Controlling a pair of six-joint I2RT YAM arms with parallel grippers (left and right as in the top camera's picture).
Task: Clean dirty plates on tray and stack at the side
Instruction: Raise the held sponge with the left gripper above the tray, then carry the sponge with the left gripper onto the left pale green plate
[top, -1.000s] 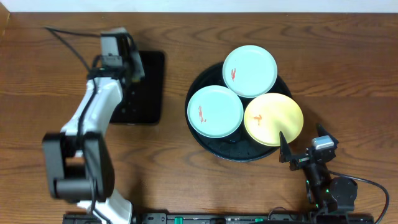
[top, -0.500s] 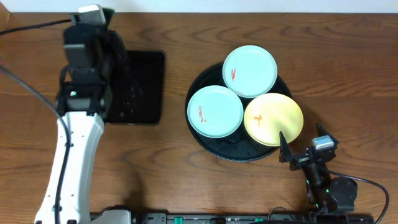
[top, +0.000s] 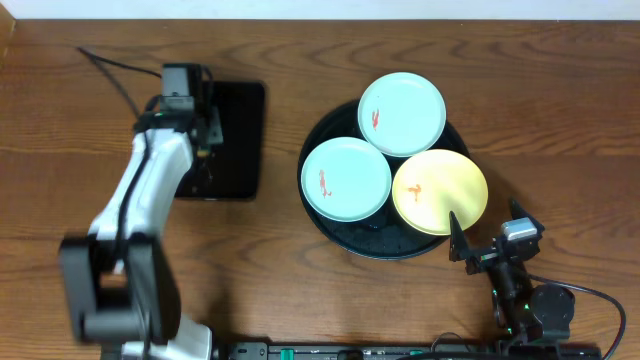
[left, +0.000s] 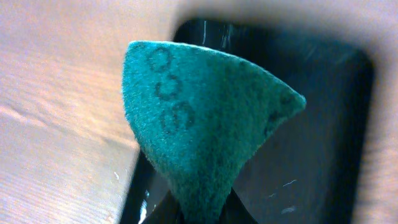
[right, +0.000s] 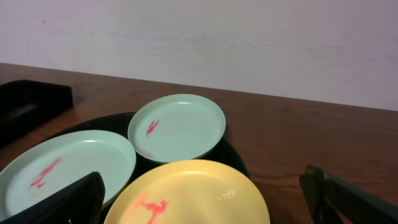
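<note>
Three plates lie on the round black tray (top: 335, 228): a mint-green one (top: 402, 113) at the back, a mint-green one (top: 346, 179) at the left and a pale yellow one (top: 440, 191) at the right. Each bears an orange-red smear. They also show in the right wrist view: back plate (right: 177, 126), left plate (right: 65, 171), yellow plate (right: 193, 193). My left gripper (left: 205, 214) is shut on a green scouring pad (left: 205, 124) over the rectangular black tray (top: 235, 140). My right gripper (right: 205, 199) is open and empty, just in front of the yellow plate.
The rectangular black tray (left: 323, 143) looks wet and lies at the left of the wooden table (top: 560, 120). A cable (top: 110, 60) runs from the left arm across the back left. A pale wall stands behind the table.
My left arm rose high toward the camera half a second ago and has come back down over the rectangular tray. The right arm and the plates have not moved.
</note>
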